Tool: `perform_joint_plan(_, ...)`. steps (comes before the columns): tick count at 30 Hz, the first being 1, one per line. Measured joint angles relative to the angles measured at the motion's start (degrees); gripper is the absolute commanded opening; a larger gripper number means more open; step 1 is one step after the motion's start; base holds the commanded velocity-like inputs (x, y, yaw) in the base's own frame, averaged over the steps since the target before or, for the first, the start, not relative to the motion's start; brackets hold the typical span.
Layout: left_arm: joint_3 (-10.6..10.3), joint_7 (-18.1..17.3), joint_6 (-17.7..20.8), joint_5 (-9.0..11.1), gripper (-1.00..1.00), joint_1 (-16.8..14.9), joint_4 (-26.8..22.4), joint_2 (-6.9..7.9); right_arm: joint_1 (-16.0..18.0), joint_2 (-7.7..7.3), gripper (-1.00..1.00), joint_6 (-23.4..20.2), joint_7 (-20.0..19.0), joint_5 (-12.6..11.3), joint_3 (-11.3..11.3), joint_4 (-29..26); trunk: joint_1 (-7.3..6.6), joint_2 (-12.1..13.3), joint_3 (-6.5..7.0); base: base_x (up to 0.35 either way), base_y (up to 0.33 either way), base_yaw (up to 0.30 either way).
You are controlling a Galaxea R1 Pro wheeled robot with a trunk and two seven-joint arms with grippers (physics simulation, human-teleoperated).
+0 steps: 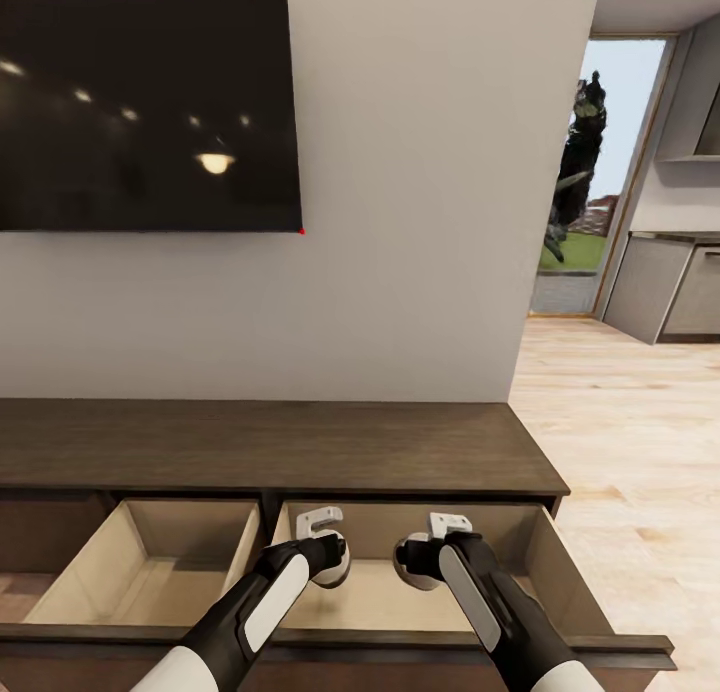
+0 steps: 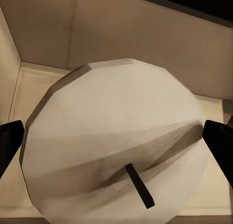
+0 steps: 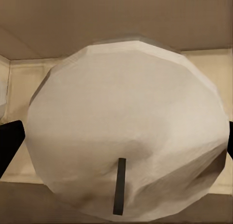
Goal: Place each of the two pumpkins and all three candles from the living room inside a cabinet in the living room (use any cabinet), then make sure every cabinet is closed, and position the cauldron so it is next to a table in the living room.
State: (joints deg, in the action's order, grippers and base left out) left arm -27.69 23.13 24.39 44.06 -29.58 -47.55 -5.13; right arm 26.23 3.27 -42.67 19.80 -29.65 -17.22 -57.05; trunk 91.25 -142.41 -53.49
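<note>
White wall [image 1: 420, 222] rises behind the long dark-brown cabinet [image 1: 280, 447], with a black wall screen [image 1: 150, 112] mounted above it. Pale wood floor [image 1: 630, 442] runs off on the right-arm side towards a doorway [image 1: 585, 172].

Two cabinet drawers stand pulled out, showing pale wood interiors. Both arms reach down into the right drawer [image 1: 570, 572]. The left drawer [image 1: 160, 562] lies just outboard of the left hand.

Left hand [image 1: 335, 557]: pinching a candle [image 2: 116, 141]. In the left wrist view the pale faceted cylinder sits between the two dark fingertips [image 2: 9, 144], its dark wick [image 2: 140, 186] pointing at the camera, with the drawer floor and walls behind it.

Right hand [image 1: 415, 560]: pinching a second candle [image 3: 126, 131]. In the right wrist view this candle sits between the dark fingertips [image 3: 9, 146], wick [image 3: 119, 186] towards the camera, drawer interior behind it.

The two hands hang side by side, near each other, each candle inside the drawer opening. Whether either candle touches the drawer floor cannot be told.
</note>
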Motion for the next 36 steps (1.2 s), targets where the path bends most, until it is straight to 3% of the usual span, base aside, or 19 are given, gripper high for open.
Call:
perform_joint_plan(5, 0.0, 0.06, 0.0, -0.03, -1.0, -0.01, 0.0, 0.0, 0.0, 0.0, -1.0, 1.56, -0.05, 0.02, -0.04, 3.89, -0.03, 0.0, 0.0, 0.147, 0.0, 0.0)
perform_joint_plan(19, -0.22, 0.22, 0.0, -0.07, -1.0, 0.0, 0.0, 0.0, 0.01, 0.01, -1.0, 1.77, -0.06, 0.01, -0.01, 4.39, 0.0, 0.0, 0.0, 0.076, -0.014, 0.0)
perform_joint_plan(33, -0.34, 0.47, 0.02, -0.11, -1.0, 0.01, 0.01, -0.24, 0.0, -0.02, -1.0, 1.89, -0.06, 0.0, -0.02, 4.39, 0.75, -0.96, -3.01, 0.0, 0.0, 0.0)
perform_joint_plan(36, -0.43, 2.78, 0.02, -0.27, -1.0, -0.02, 0.02, -0.47, 0.0, -0.01, -1.0, 1.91, -0.06, 0.01, -0.01, 4.38, 0.83, -1.0, -3.68, 0.0, 0.0, 0.0)
